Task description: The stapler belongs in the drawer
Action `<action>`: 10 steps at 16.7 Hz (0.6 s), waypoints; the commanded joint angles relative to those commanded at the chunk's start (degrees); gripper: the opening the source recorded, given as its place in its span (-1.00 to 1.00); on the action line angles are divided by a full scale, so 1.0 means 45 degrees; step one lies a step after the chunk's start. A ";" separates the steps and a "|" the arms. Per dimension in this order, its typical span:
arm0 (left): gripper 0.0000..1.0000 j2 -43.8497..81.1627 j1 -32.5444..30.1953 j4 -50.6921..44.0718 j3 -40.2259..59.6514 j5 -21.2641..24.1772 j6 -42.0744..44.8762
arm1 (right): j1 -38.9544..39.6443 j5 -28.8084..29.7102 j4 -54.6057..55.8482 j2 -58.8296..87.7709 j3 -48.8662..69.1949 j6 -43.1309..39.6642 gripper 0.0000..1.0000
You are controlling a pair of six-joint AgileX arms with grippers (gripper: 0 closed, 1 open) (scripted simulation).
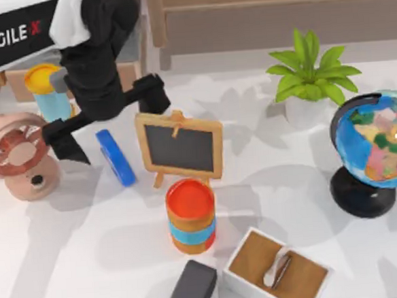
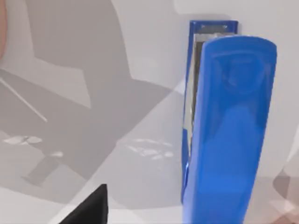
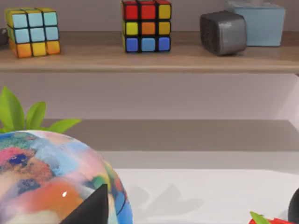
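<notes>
The white worktop (image 1: 91, 265) carries, from its right side inward, a globe (image 1: 375, 147), a potted plant (image 1: 309, 80), a small chalkboard on an easel (image 1: 180, 147), an orange-topped canister (image 1: 191, 216) and, at the left edge, a pink fan (image 1: 18, 158). Near the front edge lie a dark grey block (image 1: 191, 289) and a white box with a brown inside (image 1: 278, 269).

The stapler (image 1: 115, 157) lies flat on the worktop between the fan and the chalkboard, just beside the chalkboard's left edge and apart from it. In the left wrist view it (image 2: 224, 126) shows a glossy blue plastic shell with a metal strip along one side. I judge it light and stiff, not fragile, but slick: the rounded top could slide under the fingers. The long flat sides, about the middle of its length, look the best place to take hold, across the narrow width.

The left pincer (image 1: 104, 118) hangs over the stapler's far end, its two black fingers (image 1: 65, 141) spread wide, holding nothing and touching nothing. One fingertip (image 2: 88, 210) shows beside the stapler, apart from it.

The right arm is parked by the globe; whether the right pincer (image 3: 91, 207) is open I cannot tell.
</notes>
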 joint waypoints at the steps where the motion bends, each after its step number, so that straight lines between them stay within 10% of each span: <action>1: 1.00 0.0156 0.0073 -0.0164 0.0058 -0.0027 -0.0023 | 0.0000 0.0000 0.0000 0.0000 0.0000 0.0000 1.00; 10: 1.00 0.0410 0.0070 -0.0065 0.0155 -0.0028 -0.0042 | 0.0000 0.0000 0.0000 0.0000 0.0000 0.0000 1.00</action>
